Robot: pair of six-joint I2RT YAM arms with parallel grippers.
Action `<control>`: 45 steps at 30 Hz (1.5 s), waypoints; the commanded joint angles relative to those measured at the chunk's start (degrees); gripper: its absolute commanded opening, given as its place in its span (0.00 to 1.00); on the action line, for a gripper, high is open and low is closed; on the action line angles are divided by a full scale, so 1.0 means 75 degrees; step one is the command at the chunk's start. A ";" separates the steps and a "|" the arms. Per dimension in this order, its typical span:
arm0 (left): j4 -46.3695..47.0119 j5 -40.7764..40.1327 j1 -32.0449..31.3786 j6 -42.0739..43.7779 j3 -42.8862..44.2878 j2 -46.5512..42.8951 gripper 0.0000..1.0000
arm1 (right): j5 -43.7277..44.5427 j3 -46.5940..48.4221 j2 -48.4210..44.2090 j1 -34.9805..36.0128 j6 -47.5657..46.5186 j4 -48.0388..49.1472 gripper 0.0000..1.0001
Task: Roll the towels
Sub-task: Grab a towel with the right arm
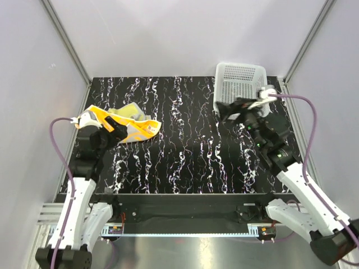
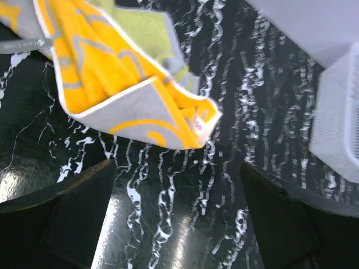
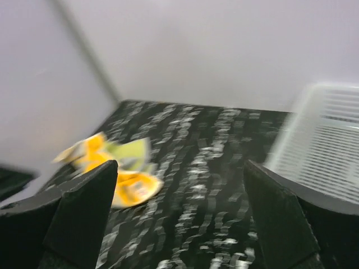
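The yellow towel [image 1: 128,110] lies mostly covered by the crumpled orange towel [image 1: 139,130] at the counter's [image 1: 179,157] far left; the right wrist view is blurred. The left fingers [image 2: 73,207] are spread wide and empty, well above the soft cloth. The right fingers [image 3: 84,207] are spread wide and empty, near the perforated plastic basket [image 1: 238,81].

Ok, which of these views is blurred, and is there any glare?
Right wrist view: motion-blurred throughout, towels and basket smeared. Left wrist view: orange towel crisp, white glare on the glossy table at lower left. Top external view: sharp, evenly lit, faint sheen mid-table.
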 commanded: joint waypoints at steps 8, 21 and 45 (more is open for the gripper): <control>-0.2860 0.0623 0.0026 0.1294 0.2375 -0.0065 0.99 | -0.2706 0.1308 0.3231 0.1660 0.2745 -0.0405 1.00; -0.3858 -0.1477 -0.0103 0.1530 0.2293 -0.1415 0.99 | -0.2494 0.6033 0.8765 0.2752 0.1721 -0.2196 0.91; -0.3108 -0.1723 -0.0091 0.1213 0.1402 -0.2328 0.99 | -0.3233 0.8976 1.2013 0.3127 0.1827 -0.2395 0.71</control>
